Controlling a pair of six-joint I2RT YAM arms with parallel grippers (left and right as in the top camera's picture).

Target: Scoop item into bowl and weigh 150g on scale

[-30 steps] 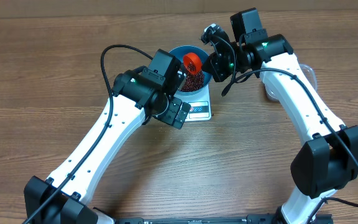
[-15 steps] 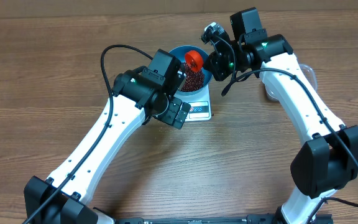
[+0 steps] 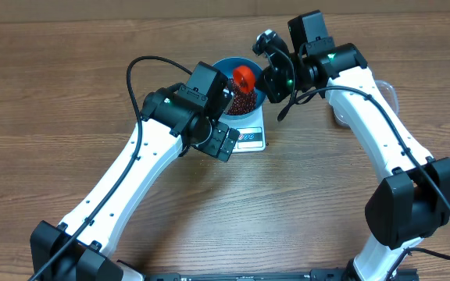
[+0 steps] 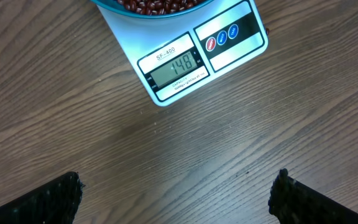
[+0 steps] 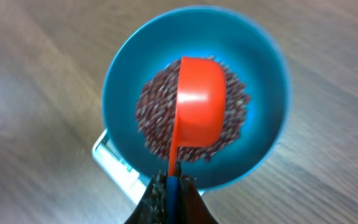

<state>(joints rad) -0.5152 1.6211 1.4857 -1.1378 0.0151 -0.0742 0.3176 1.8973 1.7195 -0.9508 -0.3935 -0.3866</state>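
beans [image 5: 151,121] lie heaped in the blue bowl [image 5: 120,74], straight ahead of my right fingertips, and the bowl sits on the white scale [image 4: 232,59]. my right gripper [image 5: 173,186] is clenched on the thin handle of the orange scoop [image 5: 197,102]. the scoop juts out from my fingers over the middle of the bowl, and its cup looks turned dome-up, so i judge it empty. my left gripper [image 4: 176,202] is spread wide and grasps nothing. it hangs over bare wood, with the scale's display [image 4: 176,65] just beyond the fingertips, reading 148.

i take this to be the fine top-up at the end of the weighing: the bowl is a shade under the 150 g asked for. the next move calls for a very small helping, not a full scoop. i would swing my right fingers out to the clear tub [image 3: 389,92] on the far side of my right arm, lift only a few beans, and tip them in slowly over the bowl. whether the tub holds beans i cannot tell. my left fingers should not touch the scale, since that would spoil the reading.
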